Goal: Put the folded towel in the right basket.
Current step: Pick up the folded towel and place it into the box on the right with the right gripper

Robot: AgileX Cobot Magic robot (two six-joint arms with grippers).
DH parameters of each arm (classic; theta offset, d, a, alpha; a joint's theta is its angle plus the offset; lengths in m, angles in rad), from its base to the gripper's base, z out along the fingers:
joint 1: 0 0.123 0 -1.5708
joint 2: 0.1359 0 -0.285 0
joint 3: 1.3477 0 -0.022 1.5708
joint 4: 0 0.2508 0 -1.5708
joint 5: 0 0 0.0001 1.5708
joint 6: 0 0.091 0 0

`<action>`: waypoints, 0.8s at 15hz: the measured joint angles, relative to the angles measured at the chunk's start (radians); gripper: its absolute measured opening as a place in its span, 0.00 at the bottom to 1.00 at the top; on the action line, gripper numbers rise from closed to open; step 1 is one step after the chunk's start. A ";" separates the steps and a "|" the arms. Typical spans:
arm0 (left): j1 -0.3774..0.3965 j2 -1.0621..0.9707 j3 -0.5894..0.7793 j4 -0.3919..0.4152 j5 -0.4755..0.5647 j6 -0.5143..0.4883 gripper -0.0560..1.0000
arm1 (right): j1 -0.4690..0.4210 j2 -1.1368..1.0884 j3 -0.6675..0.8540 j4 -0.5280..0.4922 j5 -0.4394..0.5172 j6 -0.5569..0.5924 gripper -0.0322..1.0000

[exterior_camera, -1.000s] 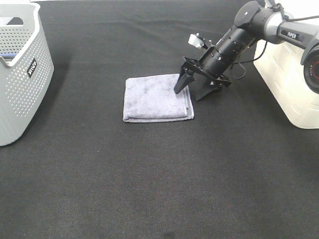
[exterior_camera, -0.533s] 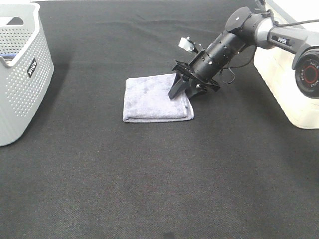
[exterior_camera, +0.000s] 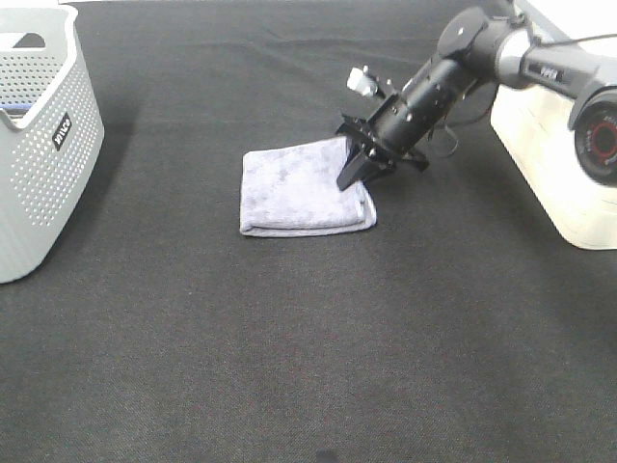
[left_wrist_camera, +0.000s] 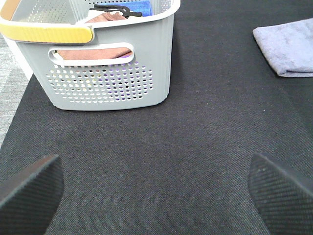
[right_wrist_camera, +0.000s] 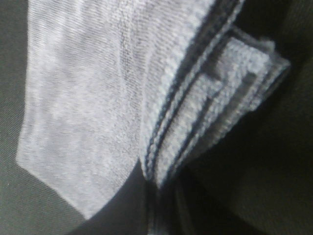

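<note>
The folded grey towel (exterior_camera: 301, 188) lies flat on the black table, mid-left of my right arm. My right gripper (exterior_camera: 353, 174) is shut on the towel's right edge, tilted down from the upper right. In the right wrist view the towel's (right_wrist_camera: 98, 88) layered edge fills the frame and runs down into the pinch of the gripper (right_wrist_camera: 155, 198). The right basket (exterior_camera: 564, 154), white, stands at the right edge of the table. My left gripper (left_wrist_camera: 156, 196) is open and empty, well above the table; the towel's corner (left_wrist_camera: 288, 46) shows far from it.
A grey perforated basket (exterior_camera: 39, 145) stands at the far left; in the left wrist view this basket (left_wrist_camera: 102, 73) holds folded cloths. Black table cloth covers the whole surface (exterior_camera: 289, 338).
My right gripper's jaws, open around the towel's right edge a second ago, have closed on that edge. The arm shifted slightly up and left. The towel has barely moved.
</note>
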 joint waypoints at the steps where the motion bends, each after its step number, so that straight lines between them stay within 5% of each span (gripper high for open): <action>1: 0.000 0.000 0.000 0.000 0.000 0.000 0.98 | 0.000 -0.032 0.000 -0.020 0.000 -0.005 0.09; 7: 0.000 0.000 0.000 0.000 0.000 0.000 0.98 | 0.000 -0.261 0.000 -0.119 -0.007 -0.011 0.09; 12: 0.000 0.000 0.000 0.000 0.000 0.000 0.98 | -0.009 -0.472 0.000 -0.326 -0.014 -0.001 0.09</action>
